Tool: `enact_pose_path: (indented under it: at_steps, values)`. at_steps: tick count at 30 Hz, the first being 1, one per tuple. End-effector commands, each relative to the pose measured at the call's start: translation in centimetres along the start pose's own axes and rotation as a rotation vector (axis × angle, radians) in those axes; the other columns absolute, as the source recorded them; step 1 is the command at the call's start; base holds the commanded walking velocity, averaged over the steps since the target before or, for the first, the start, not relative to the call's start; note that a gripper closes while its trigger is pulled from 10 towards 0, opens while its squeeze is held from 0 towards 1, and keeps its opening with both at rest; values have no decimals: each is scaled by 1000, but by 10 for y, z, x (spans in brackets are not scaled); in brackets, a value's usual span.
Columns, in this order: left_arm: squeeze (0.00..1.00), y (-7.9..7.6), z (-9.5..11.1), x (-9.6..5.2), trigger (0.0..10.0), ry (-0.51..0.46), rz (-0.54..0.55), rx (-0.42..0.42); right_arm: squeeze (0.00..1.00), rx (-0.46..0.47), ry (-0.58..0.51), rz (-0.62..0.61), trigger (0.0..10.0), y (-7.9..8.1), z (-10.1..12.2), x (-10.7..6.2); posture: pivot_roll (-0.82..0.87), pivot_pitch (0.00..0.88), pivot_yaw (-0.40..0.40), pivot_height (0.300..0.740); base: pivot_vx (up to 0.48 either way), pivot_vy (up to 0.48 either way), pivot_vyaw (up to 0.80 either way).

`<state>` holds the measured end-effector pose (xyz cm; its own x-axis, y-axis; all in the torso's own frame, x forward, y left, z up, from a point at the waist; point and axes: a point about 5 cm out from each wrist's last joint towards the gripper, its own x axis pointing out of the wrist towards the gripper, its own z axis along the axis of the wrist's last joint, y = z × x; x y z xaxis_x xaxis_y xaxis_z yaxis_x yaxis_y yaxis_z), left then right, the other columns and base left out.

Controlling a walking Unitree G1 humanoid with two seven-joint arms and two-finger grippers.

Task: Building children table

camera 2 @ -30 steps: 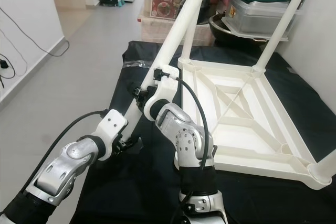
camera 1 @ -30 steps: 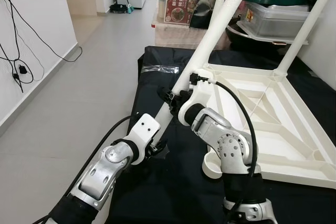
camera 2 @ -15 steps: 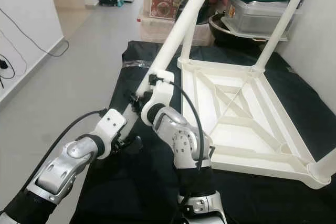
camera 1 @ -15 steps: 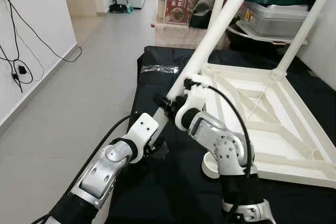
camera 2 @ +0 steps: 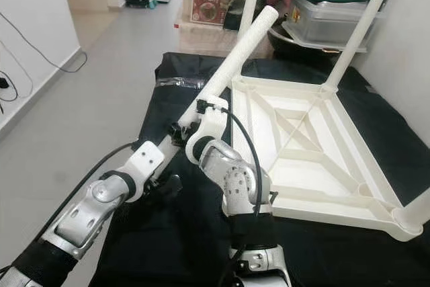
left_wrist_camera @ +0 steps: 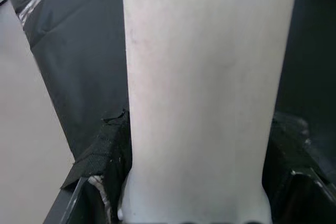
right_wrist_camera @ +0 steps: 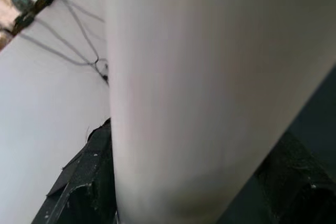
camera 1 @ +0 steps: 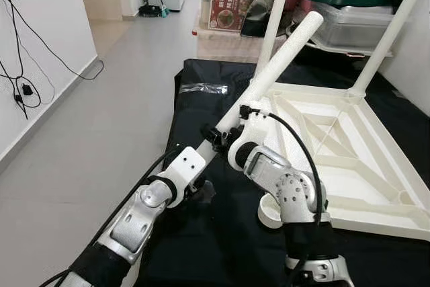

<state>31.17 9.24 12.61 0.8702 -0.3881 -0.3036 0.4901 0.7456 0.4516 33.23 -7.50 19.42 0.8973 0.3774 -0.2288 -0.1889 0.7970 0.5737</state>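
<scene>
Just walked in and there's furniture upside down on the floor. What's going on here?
The robot is putting together a small white table, which lies upside down on a black sheet. Two legs already stand up at the far corners and a third at the near right corner. Both grippers, left gripper and right gripper, are clamped on a fourth white leg, holding it tilted above the sheet beside the table's edge, not yet in a corner socket.
</scene>
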Motion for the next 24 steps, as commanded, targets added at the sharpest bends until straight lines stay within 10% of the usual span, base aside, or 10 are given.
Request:
enact_pose_path:
  at_steps: [1, 24]
  values:
    - [0, 6, 2, 2, 10000, -7, 58, 22, 0, 161, 18, 14, 10000, 22, -7, 8, -37, 0, -71, 740, 0, 0, 0]
    - [0, -3, 28, 26, 10000, 0, 36, 186, 0, 343, 113, -40, 9647, 38, -17, 9, -42, 0, -70, 740, 0, 0, 0]
